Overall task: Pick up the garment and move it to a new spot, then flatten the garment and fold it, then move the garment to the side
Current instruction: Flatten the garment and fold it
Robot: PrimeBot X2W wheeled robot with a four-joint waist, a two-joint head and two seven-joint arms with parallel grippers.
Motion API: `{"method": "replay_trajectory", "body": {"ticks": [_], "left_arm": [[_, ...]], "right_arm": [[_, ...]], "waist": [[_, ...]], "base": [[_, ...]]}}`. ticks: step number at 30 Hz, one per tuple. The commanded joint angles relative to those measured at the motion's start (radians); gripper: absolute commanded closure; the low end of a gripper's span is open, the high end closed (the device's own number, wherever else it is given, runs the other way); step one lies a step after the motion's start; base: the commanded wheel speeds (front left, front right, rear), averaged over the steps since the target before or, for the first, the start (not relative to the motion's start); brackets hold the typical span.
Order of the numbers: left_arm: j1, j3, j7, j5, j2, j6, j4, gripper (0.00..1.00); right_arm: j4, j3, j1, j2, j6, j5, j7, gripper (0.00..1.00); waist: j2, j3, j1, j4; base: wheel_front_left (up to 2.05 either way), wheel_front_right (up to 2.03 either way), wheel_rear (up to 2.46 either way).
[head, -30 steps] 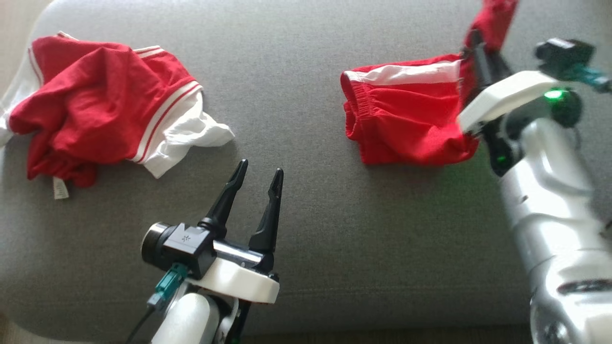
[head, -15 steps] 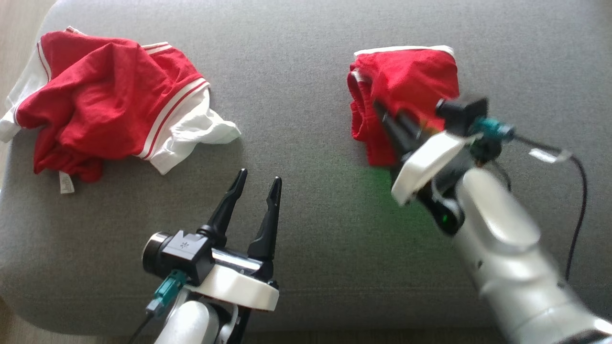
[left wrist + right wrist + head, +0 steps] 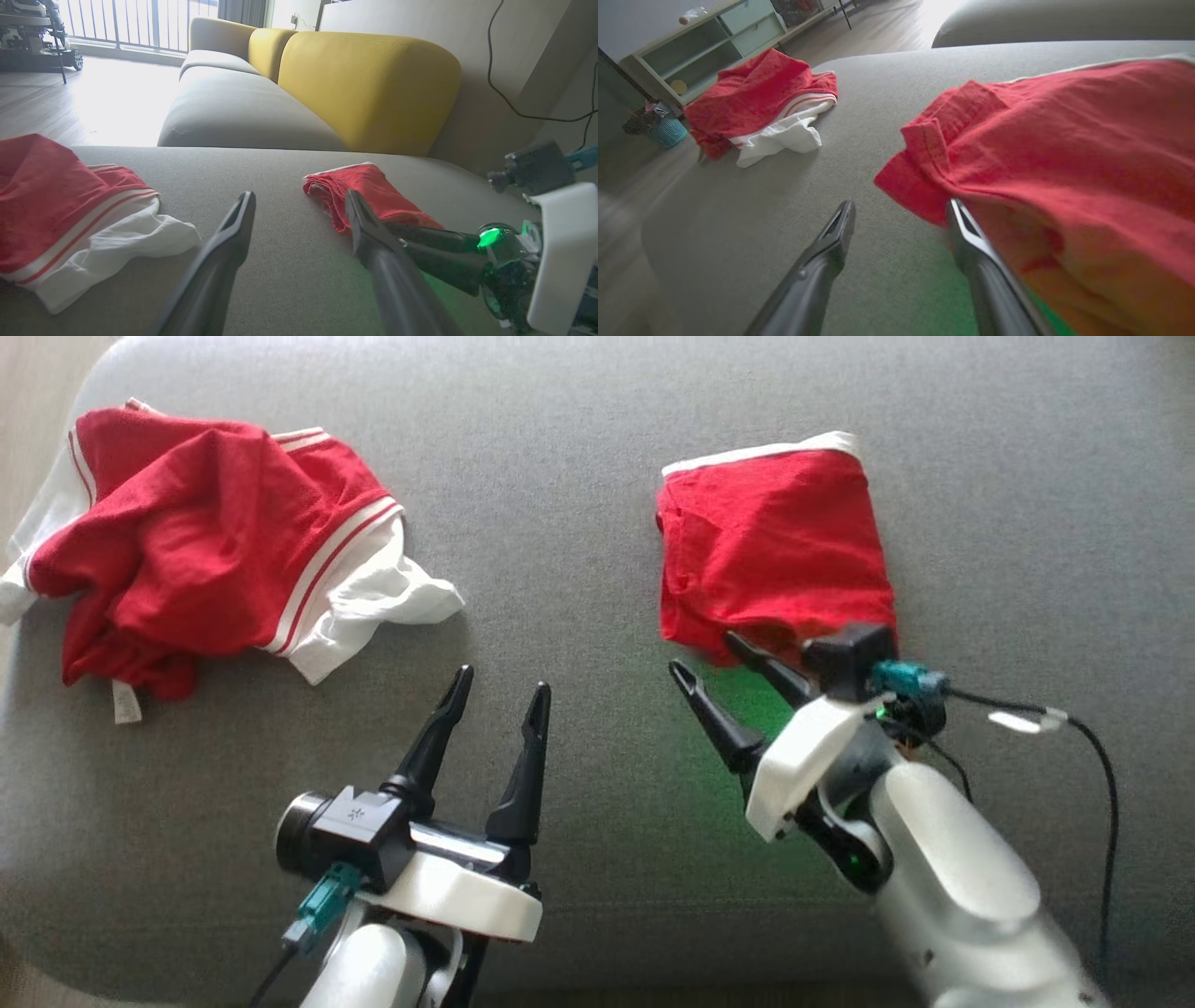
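Observation:
The garment (image 3: 770, 546) is a pair of red shorts with a white band, lying folded into a flat rectangle at the right of the grey cushion (image 3: 560, 523); it also shows in the wrist views (image 3: 373, 191) (image 3: 1064, 140). My right gripper (image 3: 702, 653) (image 3: 901, 205) is open at the garment's near edge. One fingertip rests at the fabric's hem and nothing lies between the jaws. My left gripper (image 3: 502, 681) (image 3: 300, 196) hovers open and empty over bare cushion, left of the garment and nearer to me.
A crumpled red and white garment (image 3: 205, 551) (image 3: 761, 98) lies at the cushion's far left. A black cable (image 3: 1102, 775) trails from my right wrist. Yellow sofa backs (image 3: 369, 88) rise beyond the cushion. A shelf unit (image 3: 705, 42) and teal basket (image 3: 668, 133) stand off the left.
My right gripper carried the lifted half of the garment over onto the rest, let go, opened and drew back toward me. The left arm has stayed in place.

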Motion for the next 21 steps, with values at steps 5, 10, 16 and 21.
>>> {"method": "replay_trajectory", "body": {"ticks": [5,10,16,21], "left_arm": [[-0.001,0.057,-0.005,-0.007,-0.004,0.018,-0.026,0.0],[0.016,0.087,-0.005,-0.01,-0.004,0.042,-0.028,0.0],[0.047,0.149,-0.005,-0.007,-0.004,0.081,-0.042,0.0],[0.082,0.211,-0.005,0.005,-0.004,0.108,-0.069,0.0]], "right_arm": [[-0.142,-0.021,0.041,0.013,0.0,-0.06,-0.098,0.0],[-0.144,-0.032,0.068,-0.016,0.0,-0.111,-0.19,0.0],[-0.133,-0.196,0.143,-0.012,0.0,-0.204,-0.243,0.0],[-0.205,-0.322,0.223,0.01,0.0,-0.276,-0.25,0.0]], "waist": [[-0.0001,-0.036,0.0,-0.016],[-0.0001,-0.069,0.0,-0.027],[-0.0001,-0.1,0.0,-0.036],[-0.0001,-0.113,0.0,-0.047]], "base": [[0.0,0.0,0.0],[0.0,0.0,0.0],[0.0,0.0,0.0],[0.0,0.0,0.0]]}}
